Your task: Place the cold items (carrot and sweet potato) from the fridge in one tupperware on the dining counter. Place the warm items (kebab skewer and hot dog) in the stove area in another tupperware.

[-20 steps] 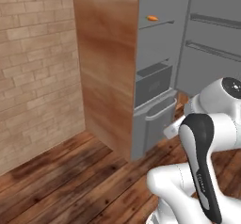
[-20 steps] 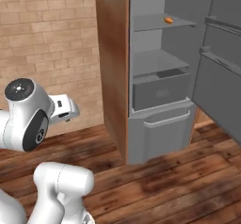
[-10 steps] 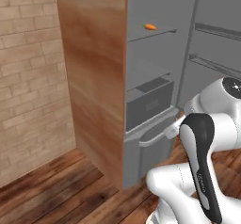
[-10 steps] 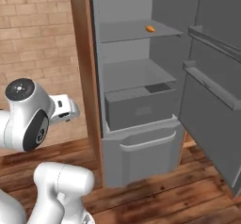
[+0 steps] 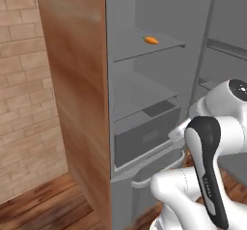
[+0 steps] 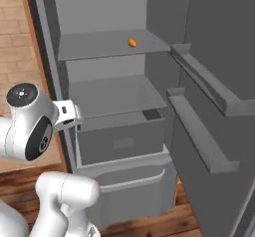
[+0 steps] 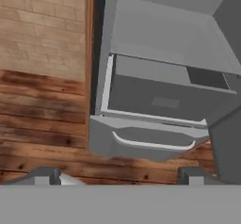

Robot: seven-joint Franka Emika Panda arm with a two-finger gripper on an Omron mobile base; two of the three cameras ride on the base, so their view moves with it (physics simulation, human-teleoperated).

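A small orange carrot (image 5: 151, 40) lies on the upper shelf of the open fridge, also seen as the carrot (image 6: 132, 43) toward that shelf's right side. My gripper (image 7: 117, 177) is open, its fingertips (image 7: 45, 176) spread wide with nothing between them. It points down at the fridge's lower drawers, well below the carrot's shelf, with the hand held close to the arm in front of the fridge. The sweet potato, kebab skewer, hot dog and tupperware are out of view.
The fridge door (image 6: 219, 106) stands open on the right, its shelves jutting inward. A grey drawer (image 6: 119, 141) sits under the middle shelf, above a bottom drawer with a curved handle (image 7: 153, 144). A wooden side panel (image 5: 77, 79) and brick wall (image 5: 24, 103) flank the left.
The base has driven closer to the fridge, so the whole scene has shifted and the fridge interior looks larger. The arm keeps its pose and the gripper stays open.
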